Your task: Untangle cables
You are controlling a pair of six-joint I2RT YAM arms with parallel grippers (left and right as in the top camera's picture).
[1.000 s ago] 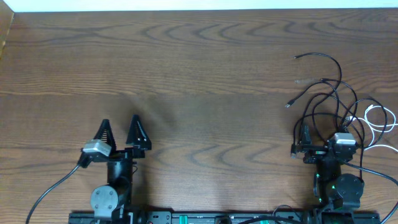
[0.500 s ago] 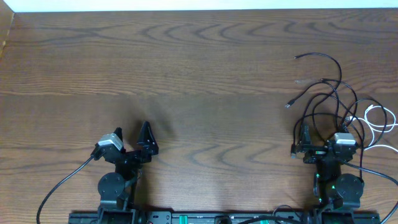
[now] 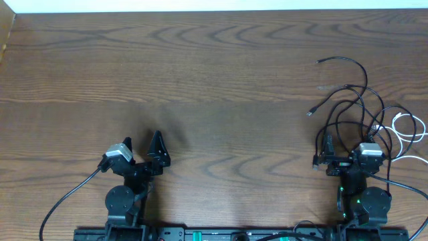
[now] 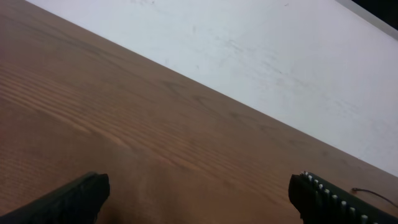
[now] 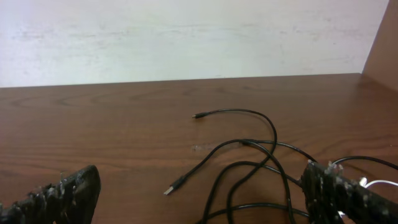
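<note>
Overhead, thin black cables [image 3: 361, 100] looped and tangled, white cable [image 3: 398, 116] alongside

Black cables [image 5: 245, 143] tangled on table [image 5: 93, 118]; gripper [image 5: 199, 177] spread wide.

Tabletop [image 3: 214, 80]: dark brown, wavy wood grain with darker streaks.
Black cables [image 3: 361, 107]: black with silver metal plug tips.
White cable [image 3: 409, 114]: white, lying among the black ones.
Wall [image 5: 186, 37]: off-white, faintly mottled.
Left end effector [image 4: 199, 186]: black fingers.
Right end effector [image 5: 202, 190]: black fingers flecked with pale specks.
Camera block [image 3: 116, 152]: silver-grey.
Right arm base [image 3: 366, 201]: black with small green lights.
</note>
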